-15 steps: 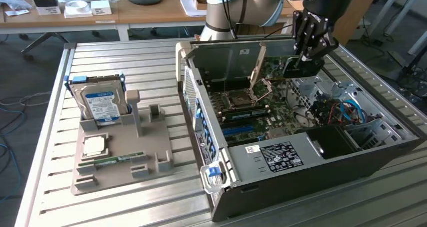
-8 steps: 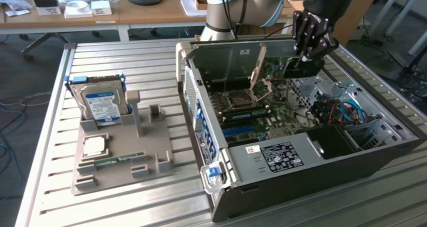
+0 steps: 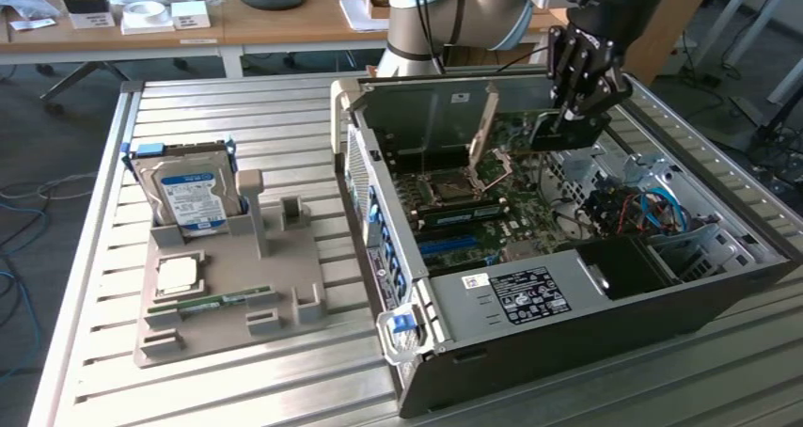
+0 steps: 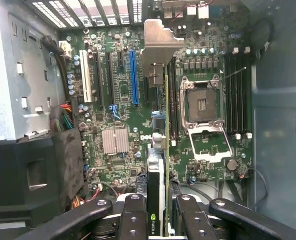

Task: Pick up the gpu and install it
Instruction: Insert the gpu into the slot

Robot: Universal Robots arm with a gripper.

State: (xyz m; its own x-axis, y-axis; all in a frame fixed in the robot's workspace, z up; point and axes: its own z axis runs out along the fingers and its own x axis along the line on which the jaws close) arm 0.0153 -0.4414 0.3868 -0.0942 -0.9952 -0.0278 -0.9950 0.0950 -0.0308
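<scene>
The black 2-fingered gripper (image 3: 588, 107) is half closed on the thin green-and-black gpu card (image 4: 157, 175) with its silver end bracket, hanging edge-down just beneath it over the green motherboard (image 4: 119, 111); lowered out of line with a slot, it could jam or scrape neighbouring components

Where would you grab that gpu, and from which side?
By its upper edge, from above. The gpu is thin and flat and hangs on edge, so the pincer clamps its two broad faces, as here, leaving the silver bracket and lower edge free.
</scene>
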